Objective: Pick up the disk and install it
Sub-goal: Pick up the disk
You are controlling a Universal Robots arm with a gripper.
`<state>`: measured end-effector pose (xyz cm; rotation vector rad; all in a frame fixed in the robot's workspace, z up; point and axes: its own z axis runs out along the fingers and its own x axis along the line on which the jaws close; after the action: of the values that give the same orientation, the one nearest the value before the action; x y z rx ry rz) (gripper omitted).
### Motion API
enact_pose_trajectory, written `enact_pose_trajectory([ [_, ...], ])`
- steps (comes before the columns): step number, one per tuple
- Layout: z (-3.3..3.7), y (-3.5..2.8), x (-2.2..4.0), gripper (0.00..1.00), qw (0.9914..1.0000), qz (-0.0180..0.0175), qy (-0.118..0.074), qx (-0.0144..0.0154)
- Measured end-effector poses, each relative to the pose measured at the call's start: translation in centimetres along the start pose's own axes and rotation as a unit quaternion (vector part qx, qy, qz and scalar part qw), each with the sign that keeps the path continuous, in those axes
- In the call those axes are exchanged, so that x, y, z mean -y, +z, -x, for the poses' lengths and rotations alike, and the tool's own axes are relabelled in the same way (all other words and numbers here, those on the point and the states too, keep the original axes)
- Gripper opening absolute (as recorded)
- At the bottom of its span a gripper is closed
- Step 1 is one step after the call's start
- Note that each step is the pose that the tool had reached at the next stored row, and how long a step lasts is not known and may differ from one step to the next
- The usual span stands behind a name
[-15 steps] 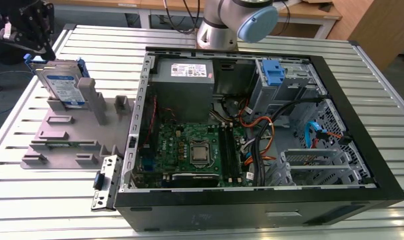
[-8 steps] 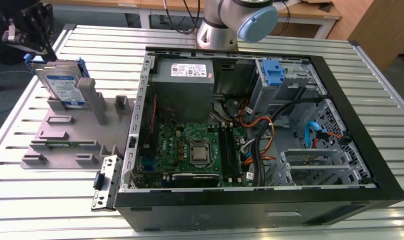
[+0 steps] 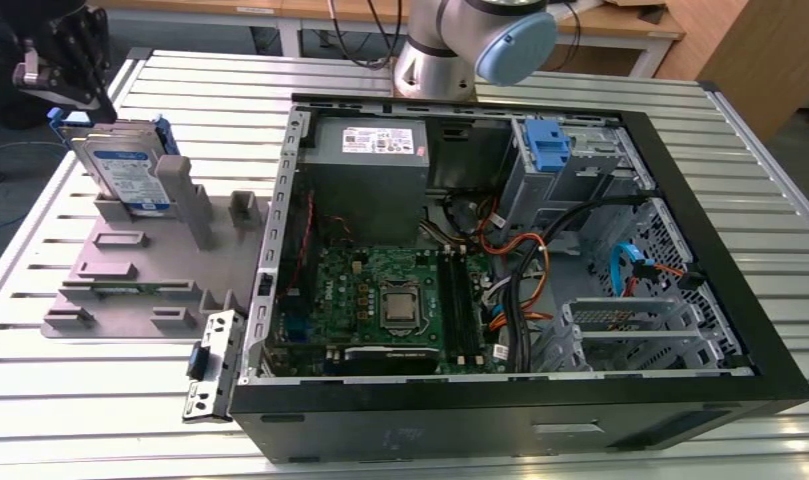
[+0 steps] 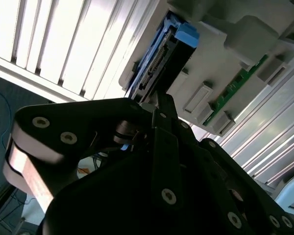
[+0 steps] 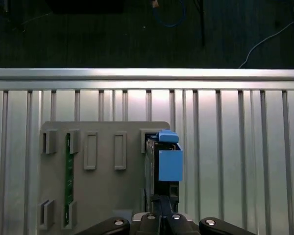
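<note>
Presently, the black hand (image 3: pixel 84 100) hovers above the silver-grey rectangular disk (image 3: pixel 127 172), propped upright in its grey plastic fixture (image 3: pixel 111 245), presumably for top access; we cannot tell its grip state.

gripper (image 3: pixel 81 102) pointing down, arm base (image 3: pixel 438 60) upright

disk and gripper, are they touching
Cannot tell. In the exterior view the gripper sits right above the disk, which stands in the grey holder; in the second wrist view its tip overlaps the disk's end, with neither contact nor gap plain.
</note>
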<state>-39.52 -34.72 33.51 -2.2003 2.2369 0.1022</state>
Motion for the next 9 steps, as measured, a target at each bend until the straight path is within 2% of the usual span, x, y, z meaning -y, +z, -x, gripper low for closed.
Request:
enact_pose_trajectory([
  [2,0.0,0.01,0.0,0.11,0.99995,0.0003,-0.006,0.0075],
  [3,0.01,0.01,0.0,0.11,0.99994,0.0003,-0.007,0.0082],
  [9,0.0,0.11,0.0,0.11,0.99994,0.0003,-0.007,0.0082],
])
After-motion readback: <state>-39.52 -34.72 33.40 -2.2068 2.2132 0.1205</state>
